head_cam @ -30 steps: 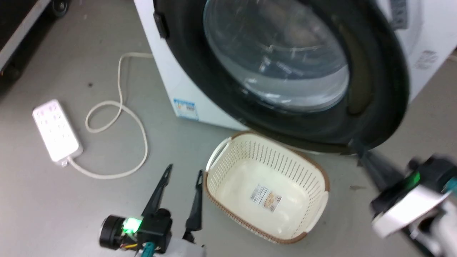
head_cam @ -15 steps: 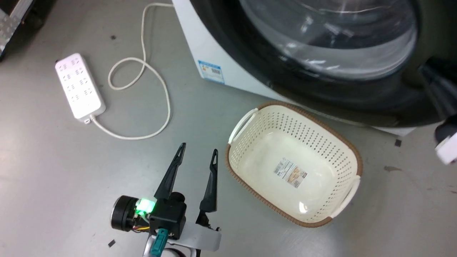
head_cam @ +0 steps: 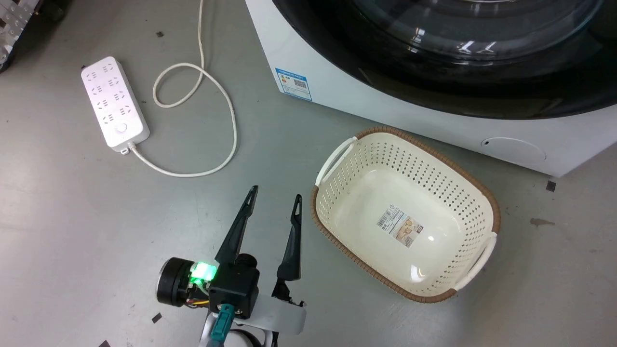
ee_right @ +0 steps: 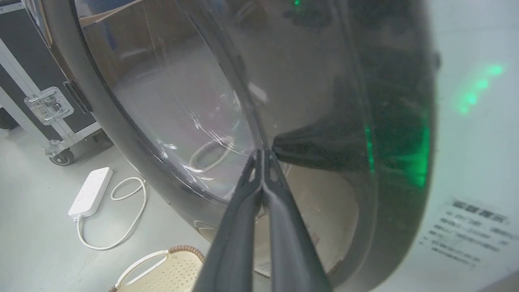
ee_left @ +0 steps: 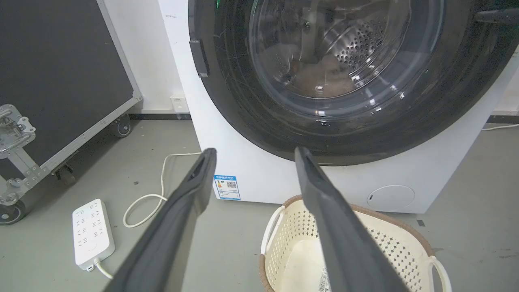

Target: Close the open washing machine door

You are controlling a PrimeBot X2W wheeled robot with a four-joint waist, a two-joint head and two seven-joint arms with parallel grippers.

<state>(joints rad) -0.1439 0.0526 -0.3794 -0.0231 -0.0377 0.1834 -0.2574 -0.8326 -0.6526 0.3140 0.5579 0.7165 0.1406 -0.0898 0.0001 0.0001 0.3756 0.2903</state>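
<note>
Covering the white machine (ee_left: 259, 170), the washing machine door (ee_left: 243, 121) sits flat or nearly so against it (latched? cannot tell), so the right gripper (ee_right: 262, 152), fingers pinched together at its glossy face, might skid and leave it ajar; the left gripper (head_cam: 275, 193) hangs spread open.

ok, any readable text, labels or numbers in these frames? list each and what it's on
Nothing is clear enough to quote.
Blue-edged sticker low on the washing machine's white front: a square code and print, too small to read.
Label on the basket's floor: barcode and a picture, too small to read.
Grey lines of print on the white panel in the right wrist view: blurred.
Power strip: no text I can make out.
</note>
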